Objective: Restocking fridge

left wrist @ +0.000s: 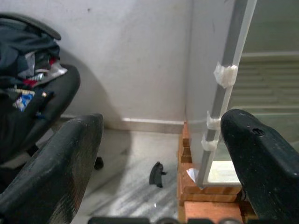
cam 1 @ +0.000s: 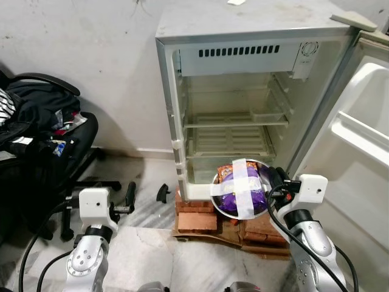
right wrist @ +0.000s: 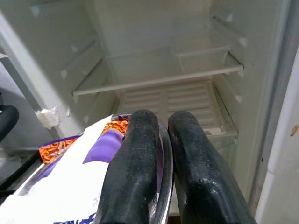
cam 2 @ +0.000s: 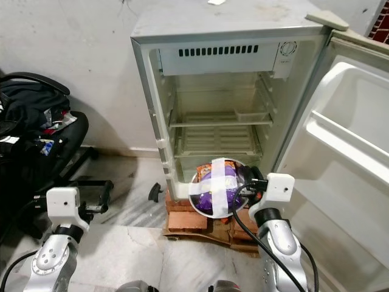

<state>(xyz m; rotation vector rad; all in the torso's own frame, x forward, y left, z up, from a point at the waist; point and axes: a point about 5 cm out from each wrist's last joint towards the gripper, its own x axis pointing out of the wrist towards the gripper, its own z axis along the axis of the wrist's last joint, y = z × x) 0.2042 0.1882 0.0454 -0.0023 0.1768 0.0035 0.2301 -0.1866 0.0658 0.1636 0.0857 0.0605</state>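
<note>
Fridge: small, door swung wide, standing on a stack of bricks over the floor. Cabinet interior: vent panel at top, a clear shelf below it, a slatted shelf lower down. Both shelves bare. Door bins also bare as far as visible.

Bowl: round, metal rim, held in front of the fridge's lowest level, just ahead of the open cabinet and above the bricks. Contents: a purple packet and an orange packet, the orange one nearer the fridge interior. Two strips of white tape cross over the top of the bowl and pin the packets down.

Right end effector: fingers close together, pinching the bowl rim on the side nearer the fridge door; one finger inside the rim, one outside, seen in the right wrist view. Bowl hangs from this grip, touching nothing else that can be made out.

Left end effector: fingers spread wide apart, holding nothing, low and off to the hinge-free side of the fridge, pointing at the fridge's outer wall and the bricks.

Other items, all away from the fridge on that same side: black office chair piled with dark clothes; a small black piece lying on the floor near the bricks. A white scrap lies on the fridge top.
</note>
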